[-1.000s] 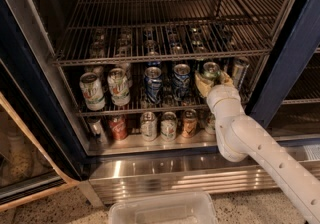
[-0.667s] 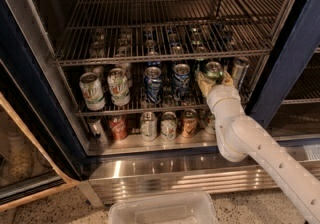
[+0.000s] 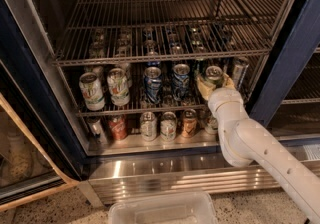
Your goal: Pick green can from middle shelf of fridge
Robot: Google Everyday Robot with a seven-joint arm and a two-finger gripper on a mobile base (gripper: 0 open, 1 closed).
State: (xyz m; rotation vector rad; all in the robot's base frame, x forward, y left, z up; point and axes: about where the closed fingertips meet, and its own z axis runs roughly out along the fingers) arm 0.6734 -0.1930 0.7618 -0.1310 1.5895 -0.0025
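Observation:
The green can stands near the right end of the front row on the middle shelf, a grey wire rack inside the fridge. Its silver top shows above my gripper. The gripper reaches in from the lower right on the white arm and is shut on the green can, with one pale finger on each side of it. The can's lower body is hidden by the gripper.
On the same shelf stand two white cans with green logos, two blue cans right beside the green can, and a silver can to its right. Several cans stand on the floor below. A clear plastic bin sits before the ribbed base panel.
The gripper and the green can have shifted very slightly down and to the right. The other cans have not moved.

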